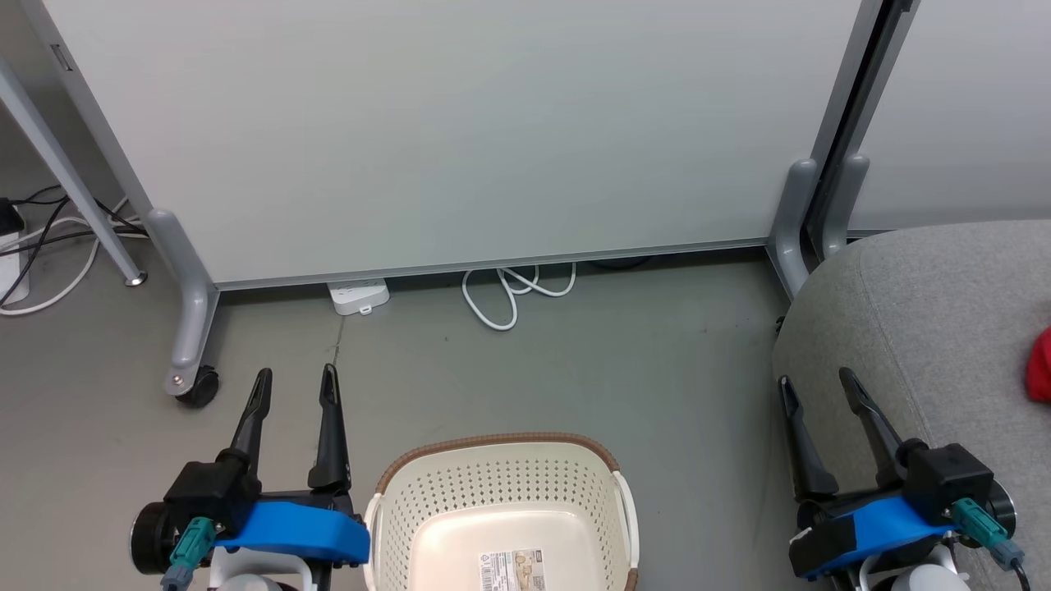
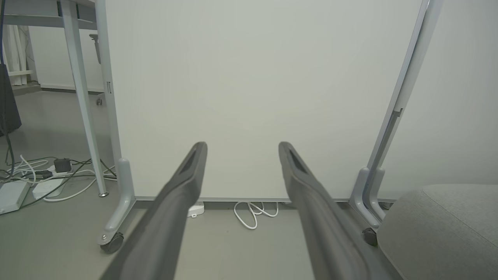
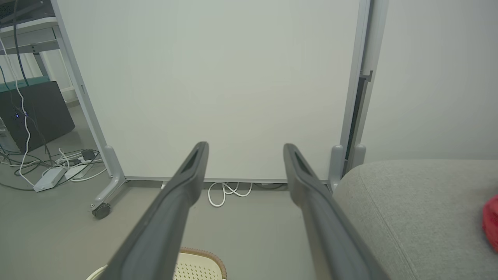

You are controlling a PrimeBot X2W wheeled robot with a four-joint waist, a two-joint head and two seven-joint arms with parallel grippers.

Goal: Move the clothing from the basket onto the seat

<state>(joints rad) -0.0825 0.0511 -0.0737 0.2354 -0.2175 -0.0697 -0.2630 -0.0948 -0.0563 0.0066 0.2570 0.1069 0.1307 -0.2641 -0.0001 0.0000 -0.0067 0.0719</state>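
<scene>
On the grey floor, close before the robot, stood the basket (image 1: 496, 486), its pale bottom and paper label (image 1: 511, 568) in plain sight. A red bit of the clothing (image 1: 1040, 366) lay on the seat (image 1: 928, 320) toward its right edge, cut off by the frame. The left gripper (image 1: 296, 379) hung just left of the basket, fingers spread and grasping nothing. The right gripper (image 1: 817, 381) hung at the seat's left edge, fingers likewise released and empty. A white cable (image 1: 509, 297) lay coiled by the partition's foot.
</scene>
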